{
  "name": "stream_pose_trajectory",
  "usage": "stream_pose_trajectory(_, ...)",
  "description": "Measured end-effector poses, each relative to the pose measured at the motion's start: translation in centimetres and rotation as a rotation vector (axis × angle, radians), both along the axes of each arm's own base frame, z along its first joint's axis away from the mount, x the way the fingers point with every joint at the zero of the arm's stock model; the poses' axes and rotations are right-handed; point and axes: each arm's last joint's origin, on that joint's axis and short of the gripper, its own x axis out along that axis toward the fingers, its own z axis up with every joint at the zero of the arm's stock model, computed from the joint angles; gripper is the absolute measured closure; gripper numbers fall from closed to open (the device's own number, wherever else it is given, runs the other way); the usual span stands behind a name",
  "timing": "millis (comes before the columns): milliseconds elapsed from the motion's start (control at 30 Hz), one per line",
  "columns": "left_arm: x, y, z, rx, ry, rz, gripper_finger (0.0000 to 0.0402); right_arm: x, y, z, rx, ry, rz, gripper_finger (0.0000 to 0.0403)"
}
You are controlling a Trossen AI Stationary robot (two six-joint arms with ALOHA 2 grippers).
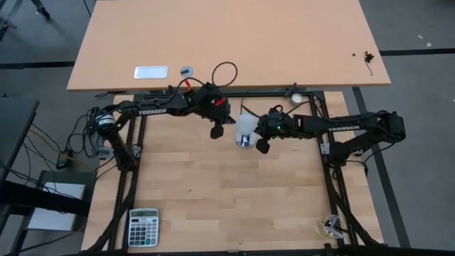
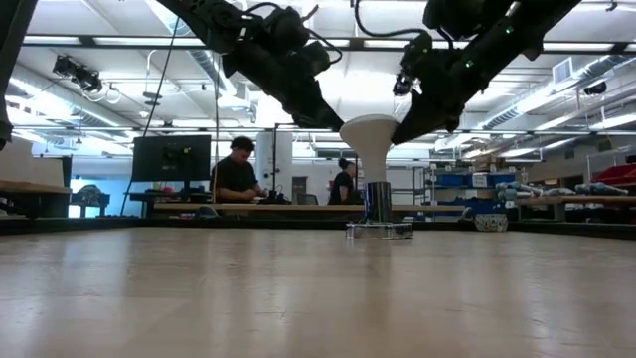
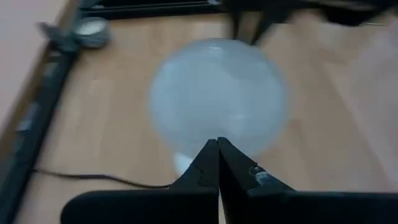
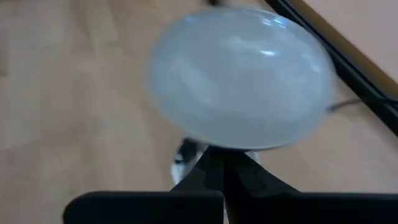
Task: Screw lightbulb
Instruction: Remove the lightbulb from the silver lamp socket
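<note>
high: lightbulb mid-surface, left hand and right hand flanking it, fingers together | low: bulb seated upright in socket | wrists: dome just ahead | step: screwing in; next needs a turning nudge

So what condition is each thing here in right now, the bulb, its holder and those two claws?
lightbulb: upright, dome up, narrow end down in the socket.
socket base: standing on the table, bulb in it.
left gripper: shut, beside the bulb's dome, holding nothing.
right gripper: shut, against the dome's other side, holding nothing.
</note>
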Motion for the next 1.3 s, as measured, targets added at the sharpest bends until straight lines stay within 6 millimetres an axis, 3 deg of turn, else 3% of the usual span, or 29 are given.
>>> stream_pose_trajectory(200,0.1,-1.3,0.5,-0.01,-0.02,-0.056,0.0402,-0.7,-0.3,0.2,-0.006,0.027,-0.023,0.0395)
stream_pose_trajectory(533,0.3,-0.9,1.9,0.036,-0.132,-0.035,0.0402,-2.6,0.2,2.7,-0.017,-0.043,-0.02,0.0395)
stream_pose_trajectory(833,0.4,-0.7,2.1,0.037,-0.146,-0.006,0.0402,-2.1,0.1,0.4,0.019,0.063,-0.03,0.0395)
stream_pose_trajectory(1000,0.4,0.2,2.7,0.069,-0.194,0.075,0.0402,-2.2,0.7,0.5,0.026,0.068,-0.009,0.0395)
stream_pose_trajectory(1300,0.3,2.1,2.6,0.017,-0.24,0.157,0.0402,-1.3,2.1,1.8,0.055,-0.077,0.082,0.0395)
